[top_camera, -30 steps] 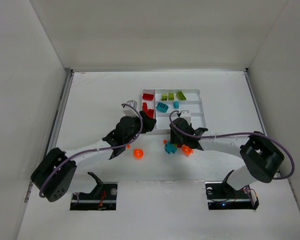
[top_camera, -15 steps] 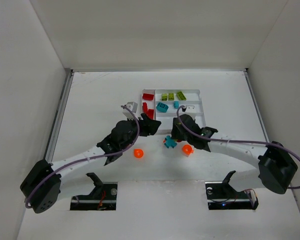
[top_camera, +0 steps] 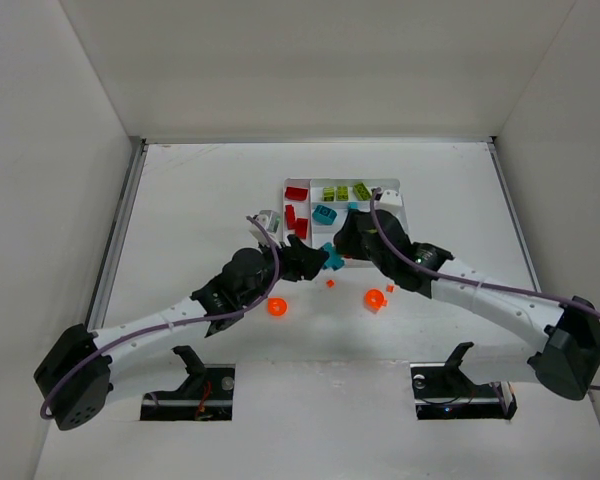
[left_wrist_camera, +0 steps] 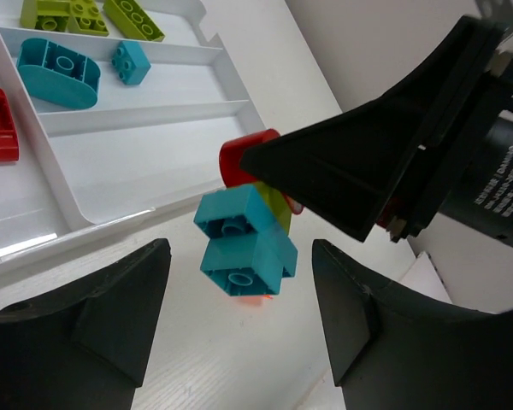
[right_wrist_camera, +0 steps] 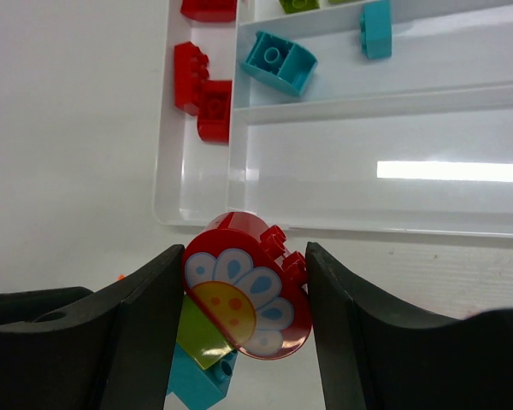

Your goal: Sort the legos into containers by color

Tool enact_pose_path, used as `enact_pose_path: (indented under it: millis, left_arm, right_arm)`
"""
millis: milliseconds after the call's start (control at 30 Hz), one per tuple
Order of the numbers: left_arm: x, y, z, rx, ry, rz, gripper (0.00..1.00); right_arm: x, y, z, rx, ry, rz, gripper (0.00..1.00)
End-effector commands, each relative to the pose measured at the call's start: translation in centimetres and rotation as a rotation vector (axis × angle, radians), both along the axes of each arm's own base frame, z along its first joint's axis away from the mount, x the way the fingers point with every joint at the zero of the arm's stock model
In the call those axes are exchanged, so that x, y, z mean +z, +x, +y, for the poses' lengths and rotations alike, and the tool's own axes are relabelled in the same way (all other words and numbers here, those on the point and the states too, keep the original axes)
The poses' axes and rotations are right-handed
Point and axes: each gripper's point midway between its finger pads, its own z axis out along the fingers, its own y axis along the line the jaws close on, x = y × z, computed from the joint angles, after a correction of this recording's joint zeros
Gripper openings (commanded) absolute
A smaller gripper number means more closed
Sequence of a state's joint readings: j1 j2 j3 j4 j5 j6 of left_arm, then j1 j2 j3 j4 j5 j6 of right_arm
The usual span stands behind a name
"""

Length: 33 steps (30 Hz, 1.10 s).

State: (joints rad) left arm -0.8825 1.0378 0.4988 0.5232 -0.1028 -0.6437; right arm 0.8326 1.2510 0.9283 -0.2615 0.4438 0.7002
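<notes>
My right gripper [right_wrist_camera: 244, 295] is shut on a red rounded brick with a flower print [right_wrist_camera: 244, 299]. A yellow-green brick [right_wrist_camera: 197, 337] and teal bricks [left_wrist_camera: 244, 243] are stuck below it. The cluster [top_camera: 330, 258] hangs above the table just in front of the white tray [top_camera: 395, 235]. My left gripper [left_wrist_camera: 238, 256] stands open, one finger on each side of the teal bricks and touching neither. In the tray, red bricks [top_camera: 296, 193] lie in the left slot, yellow-green ones [top_camera: 345, 192] in the far slot and teal ones [top_camera: 325, 214] in the slot in front of it.
Two orange rounded bricks [top_camera: 277, 307] [top_camera: 375, 299] and tiny orange pieces [top_camera: 329, 284] lie on the table in front of the tray. Both arms meet near the tray's near left corner. White walls enclose the table.
My right gripper has lifted the brick cluster off the table toward the tray's near edge. My left arm has reached right, and its jaws have widened around the teal bricks.
</notes>
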Motion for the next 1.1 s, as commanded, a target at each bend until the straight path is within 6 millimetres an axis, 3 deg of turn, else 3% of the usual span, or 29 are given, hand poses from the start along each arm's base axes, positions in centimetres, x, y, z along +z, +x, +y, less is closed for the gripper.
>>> enact_pose_path:
  millis: [0,467,867,1067]
  left_arm:
    - [1.9,0.0,0.1,0.000,-0.036,-0.046,0.65]
    - [2.5,-0.1,0.3,0.009,-0.117,-0.067,0.66]
    - [3.1,0.0,1.1,0.039,-0.222,-0.070,0.61]
    - [3.4,0.1,1.8,0.060,-0.251,-0.078,0.51]
  right_arm:
    - [4.7,1.4,0.4,-0.044,0.096,-0.098,0.38]
    - [7.5,1.6,2.5,-0.029,0.244,-0.123,0.37]
    - [6.6,0.9,5.6,0.021,0.304,-0.104,0.37]
    - [6.3,0.6,6.1,0.022,0.331,-0.103,0.38]
